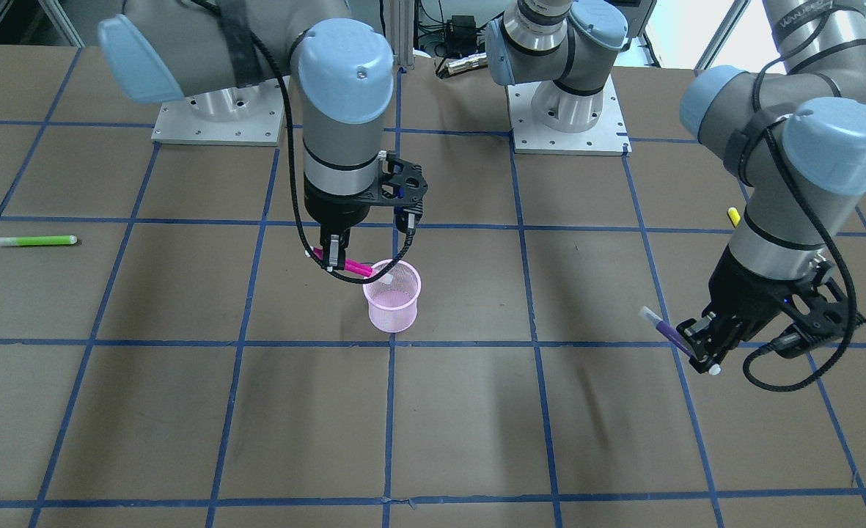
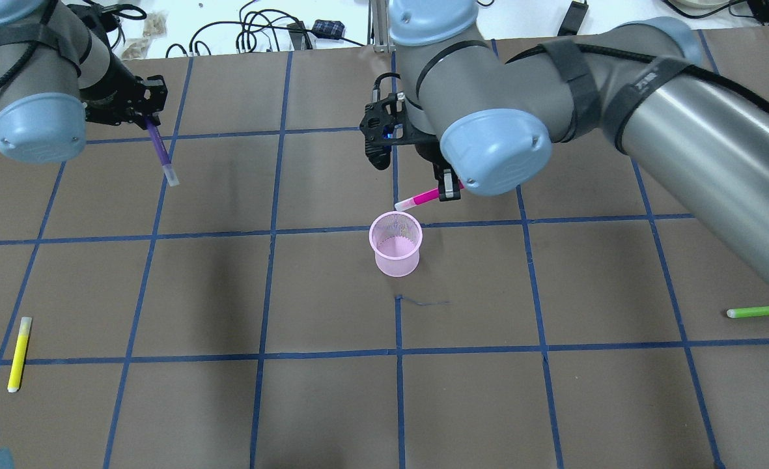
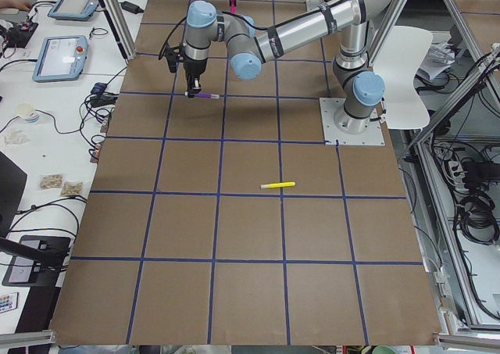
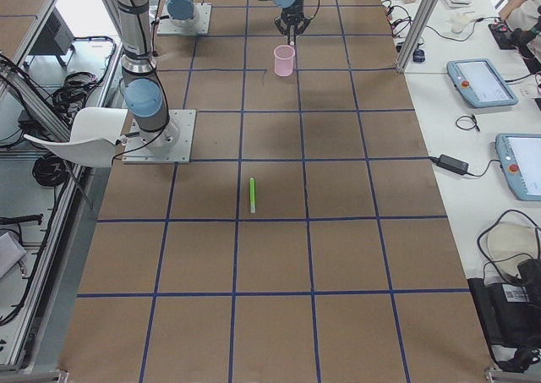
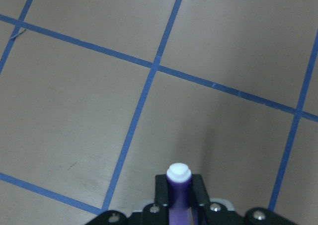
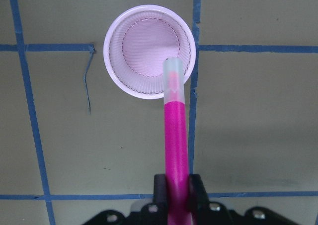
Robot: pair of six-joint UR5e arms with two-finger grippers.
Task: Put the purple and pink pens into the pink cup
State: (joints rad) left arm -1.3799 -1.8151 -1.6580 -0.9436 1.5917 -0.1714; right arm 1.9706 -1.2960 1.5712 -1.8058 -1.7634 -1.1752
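The pink mesh cup stands upright near the table's middle; it also shows in the overhead view and in the right wrist view. My right gripper is shut on the pink pen and holds it tilted just above and beside the cup. In the right wrist view the pen's clear cap hangs over the cup's rim. My left gripper is shut on the purple pen and holds it above the table, far from the cup. The purple pen's white tip sticks out between the fingers.
A green pen lies on the table far out on my right side. A yellow pen lies on my left side about halfway to the table's far edge. Blue tape lines grid the brown tabletop.
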